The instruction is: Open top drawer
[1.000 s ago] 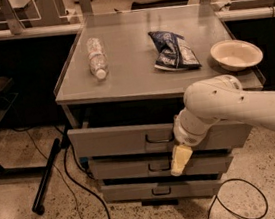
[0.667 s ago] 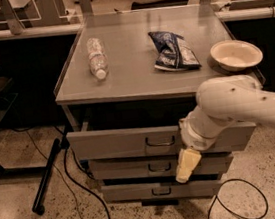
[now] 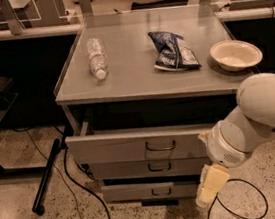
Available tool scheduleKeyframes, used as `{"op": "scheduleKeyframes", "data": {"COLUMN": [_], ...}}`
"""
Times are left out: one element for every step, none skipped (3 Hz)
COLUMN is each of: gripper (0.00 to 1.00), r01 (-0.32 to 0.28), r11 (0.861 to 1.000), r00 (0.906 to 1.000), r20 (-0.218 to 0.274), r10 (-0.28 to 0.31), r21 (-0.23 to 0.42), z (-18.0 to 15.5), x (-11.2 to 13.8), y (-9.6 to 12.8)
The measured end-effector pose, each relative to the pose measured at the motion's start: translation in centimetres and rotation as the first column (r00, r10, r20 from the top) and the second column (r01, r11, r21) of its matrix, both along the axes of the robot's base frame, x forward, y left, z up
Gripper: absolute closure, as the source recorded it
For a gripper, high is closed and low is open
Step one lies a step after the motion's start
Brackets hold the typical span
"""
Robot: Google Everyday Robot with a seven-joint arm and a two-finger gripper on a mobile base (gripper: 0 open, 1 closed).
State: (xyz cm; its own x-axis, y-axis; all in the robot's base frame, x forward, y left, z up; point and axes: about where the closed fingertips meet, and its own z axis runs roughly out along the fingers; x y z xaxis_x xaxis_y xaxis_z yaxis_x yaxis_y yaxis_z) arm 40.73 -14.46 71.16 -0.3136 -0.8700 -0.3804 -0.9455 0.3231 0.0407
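Beneath the table (image 3: pixel 133 79), leaves the top drawer (image 3: pixel 117 145) standing partly out; has swung the gripper (image 3: pixel 206 199) off its handle (image 3: pixel 160 147), down and right, fingers (image 3: pixel 214 176) open and empty. Looks done.

A lab or workshop: speckled terrazzo floor (image 3: pixel 20 217), loose black cables (image 3: pixel 71 188) trailing over it, a plain grey metal counter (image 3: pixel 138 76), dark workbenches (image 3: pixel 16 32) alongside. The robot's cream end effector (image 3: pixel 206 199) hangs low at the counter's right front.
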Motion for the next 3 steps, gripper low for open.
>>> {"op": "scheduleKeyframes", "data": {"gripper": [0.0, 0.0, 0.0], "r01": [0.007, 0.017, 0.014], "r11": [1.0, 1.0, 0.998], "r00": [0.9998, 0.9964, 0.9943], "r20": [0.021, 0.084, 0.106], "r10": [-0.007, -0.015, -0.008], "r21": [0.006, -0.022, -0.057], "z": [0.5, 0.2, -0.5], "x": [1.0, 5.9, 8.4], "y": [0.4, 1.4, 2.1]}}
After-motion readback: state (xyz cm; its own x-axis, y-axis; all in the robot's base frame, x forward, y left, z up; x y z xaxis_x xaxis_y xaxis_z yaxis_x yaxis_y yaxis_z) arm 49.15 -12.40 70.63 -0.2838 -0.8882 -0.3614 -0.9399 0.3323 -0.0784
